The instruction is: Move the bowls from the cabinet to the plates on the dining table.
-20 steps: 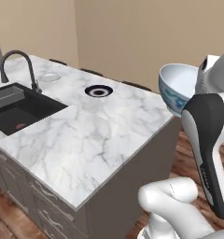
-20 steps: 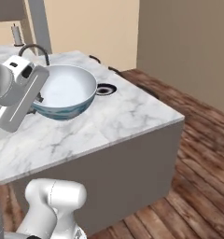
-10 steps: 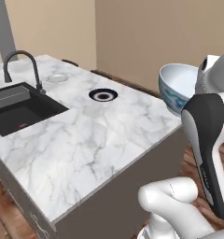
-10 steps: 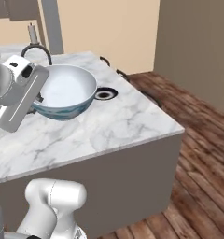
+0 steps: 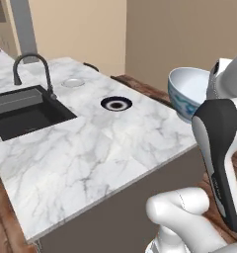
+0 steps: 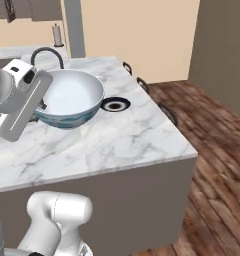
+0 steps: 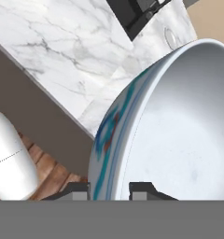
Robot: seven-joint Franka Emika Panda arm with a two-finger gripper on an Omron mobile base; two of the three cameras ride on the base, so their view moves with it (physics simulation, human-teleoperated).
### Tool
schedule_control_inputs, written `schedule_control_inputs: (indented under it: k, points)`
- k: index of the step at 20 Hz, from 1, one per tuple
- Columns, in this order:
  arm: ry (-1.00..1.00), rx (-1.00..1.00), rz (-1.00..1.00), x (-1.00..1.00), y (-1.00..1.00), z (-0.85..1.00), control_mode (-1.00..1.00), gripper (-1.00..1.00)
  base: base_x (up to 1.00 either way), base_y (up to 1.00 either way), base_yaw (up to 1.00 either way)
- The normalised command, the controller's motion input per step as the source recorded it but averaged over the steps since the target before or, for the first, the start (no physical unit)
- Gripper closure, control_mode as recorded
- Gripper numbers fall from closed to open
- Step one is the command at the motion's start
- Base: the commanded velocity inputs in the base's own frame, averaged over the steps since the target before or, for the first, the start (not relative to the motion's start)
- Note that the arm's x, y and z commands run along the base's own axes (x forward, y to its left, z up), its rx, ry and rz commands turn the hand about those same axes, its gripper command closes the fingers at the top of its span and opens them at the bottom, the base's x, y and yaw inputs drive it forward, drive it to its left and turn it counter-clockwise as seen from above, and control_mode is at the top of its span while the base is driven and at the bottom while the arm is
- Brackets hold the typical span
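From the left base view, I see the white and blue bowl (image 5: 188, 94) up in the air, right by my claw. It hangs past the edge of the big marble table (image 5: 91, 148). Far off from my claw, on the table, sits the black-rimmed plate (image 5: 116, 103). Even farther away is the pale plate (image 5: 72, 82), near the black sink (image 5: 21, 109) and the curved faucet (image 5: 34, 71).

From the right base view, the bowl (image 6: 72, 104) sticks out sideways from my claw, over the table (image 6: 122, 140). The open side faces up. The black-rimmed plate (image 6: 115, 104) lies just past the bowl's far side. The faucet (image 6: 44, 52) pokes up behind the bowl.

From the hand view, my claw (image 7: 110, 190) pinches the bowl's (image 7: 179, 130) rim. One finger (image 7: 76, 191) is on the blue painted outside and the other finger is on the white inside. My claw is only a little bit open, just wide enough for the rim. The table (image 7: 62, 51) and the sink (image 7: 132, 14) are far out ahead of my claw.
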Motion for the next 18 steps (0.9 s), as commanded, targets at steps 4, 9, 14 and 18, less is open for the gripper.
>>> schedule_control_inputs:
  k: [4, 9, 14, 18]
  points:
    - [0.0, 0.0, 0.0, 0.0, 0.0, 0.0, 1.0, 1.0, 0.22, -0.48, 0.31]
    - [0.0, 0.0, 0.0, 0.0, 0.0, 0.0, 1.0, 1.0, 0.22, -0.48, 0.31]
    - [0.0, 0.0, 0.0, 0.0, 0.0, 0.0, 1.0, 1.0, 0.22, -0.48, 0.31]
    - [0.0, 0.0, 0.0, 0.0, 0.0, 0.0, 1.0, 1.0, 0.23, -0.48, 0.31]
